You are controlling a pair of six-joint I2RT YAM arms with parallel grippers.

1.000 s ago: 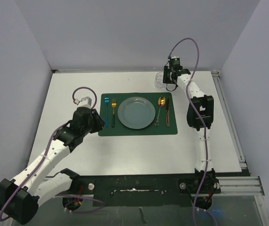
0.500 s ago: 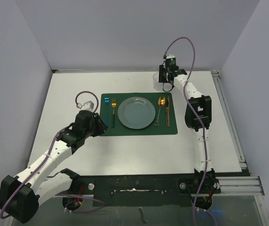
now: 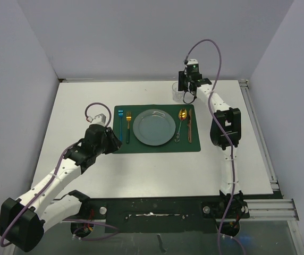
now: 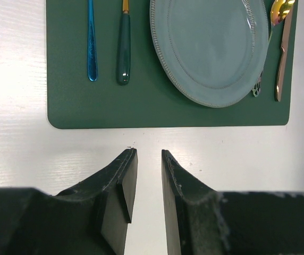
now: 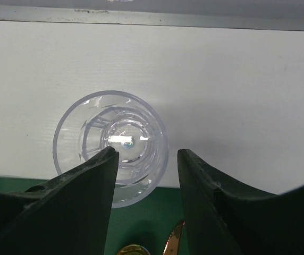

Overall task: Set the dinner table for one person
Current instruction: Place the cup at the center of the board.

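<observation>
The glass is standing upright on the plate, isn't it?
Not quite. The glass is upright, but it is not on the plate. It stands on the white table, just past the far edge of the green mat. The top view shows this.

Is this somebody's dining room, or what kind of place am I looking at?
Most likely a robotics test booth, not a home. The left arm and right arm are machines mounted along the near edge of the table; bare grey walls box it in; one plate sits on a green placemat.
</observation>
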